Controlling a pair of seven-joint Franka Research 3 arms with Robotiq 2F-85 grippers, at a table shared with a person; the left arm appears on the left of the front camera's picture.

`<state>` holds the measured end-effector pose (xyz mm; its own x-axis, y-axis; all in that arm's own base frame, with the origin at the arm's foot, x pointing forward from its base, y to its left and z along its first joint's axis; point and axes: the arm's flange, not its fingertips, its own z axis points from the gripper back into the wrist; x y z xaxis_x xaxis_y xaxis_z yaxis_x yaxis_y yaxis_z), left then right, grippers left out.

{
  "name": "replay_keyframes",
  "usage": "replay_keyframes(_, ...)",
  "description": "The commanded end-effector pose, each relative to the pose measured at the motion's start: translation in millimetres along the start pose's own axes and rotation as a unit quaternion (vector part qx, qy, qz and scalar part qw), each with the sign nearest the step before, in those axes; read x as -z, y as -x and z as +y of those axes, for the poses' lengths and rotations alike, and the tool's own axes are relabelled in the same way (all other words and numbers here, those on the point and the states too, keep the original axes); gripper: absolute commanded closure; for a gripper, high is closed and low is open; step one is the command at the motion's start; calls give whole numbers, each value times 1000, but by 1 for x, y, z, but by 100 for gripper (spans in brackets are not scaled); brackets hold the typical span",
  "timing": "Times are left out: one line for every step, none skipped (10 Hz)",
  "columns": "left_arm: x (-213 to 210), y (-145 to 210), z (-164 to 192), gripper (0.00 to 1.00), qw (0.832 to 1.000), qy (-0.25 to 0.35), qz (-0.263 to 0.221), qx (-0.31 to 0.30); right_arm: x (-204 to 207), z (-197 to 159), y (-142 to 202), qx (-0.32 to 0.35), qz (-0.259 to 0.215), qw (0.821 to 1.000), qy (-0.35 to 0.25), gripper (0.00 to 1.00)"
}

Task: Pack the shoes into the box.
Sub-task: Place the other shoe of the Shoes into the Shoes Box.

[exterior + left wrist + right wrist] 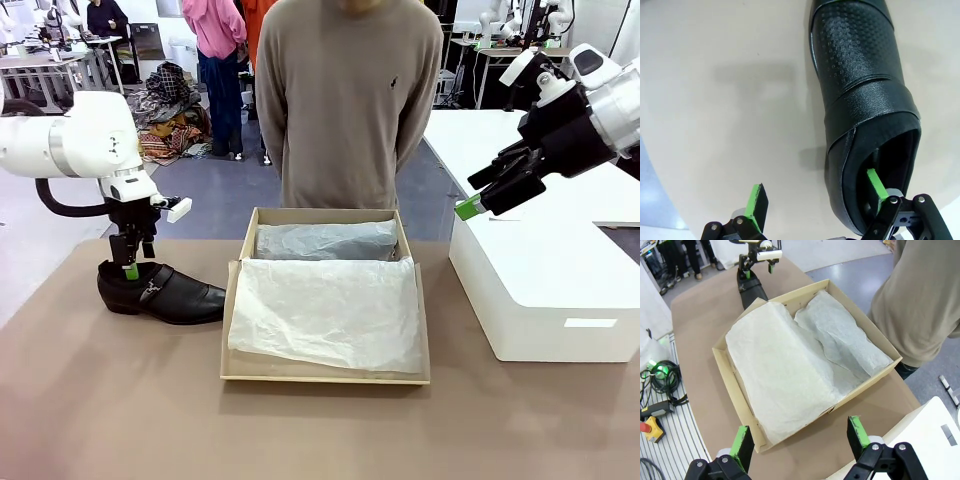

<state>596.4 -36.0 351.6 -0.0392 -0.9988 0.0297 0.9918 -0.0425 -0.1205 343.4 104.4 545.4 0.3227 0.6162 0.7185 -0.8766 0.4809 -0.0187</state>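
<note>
Front view: a brown table (100, 400) in a busy lab. The shoe (170, 295) lies just left of the box (232, 320), long axis across the table, toe toward the box.
Left wrist view: the left gripper (816, 192) is spread wide, with one finger inside the heel opening.
Right wrist view: the right gripper (800, 437) is wide and empty, facing the open, tissue-lined box.

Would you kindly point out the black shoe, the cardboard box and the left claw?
black shoe (203, 302): front view, its toe.
cardboard box (325, 379): front view, its near wall.
left claw (815, 186): left wrist view, midway between fingertips.
</note>
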Motion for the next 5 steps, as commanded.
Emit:
replay_keyframes(3, 2, 7, 0, 1000, 18, -8, 7, 1, -2, 0, -5, -11, 1000, -8, 0)
replay_keyframes(9, 2, 10, 0, 1000, 23, -7, 5, 1, -2, 0, -5, -11, 1000, -8, 0)
replay_keyframes(13, 2, 12, 0, 1000, 27, -8, 6, 1, -2, 0, -5, -11, 1000, -8, 0)
replay_keyframes(16, 2, 13, 0, 1000, 29, -7, 6, 1, -2, 0, -5, -11, 1000, -8, 0)
replay_keyframes(18, 2, 14, 0, 999, 33, -7, 5, 1, -2, 0, -5, -11, 1000, -8, 0)
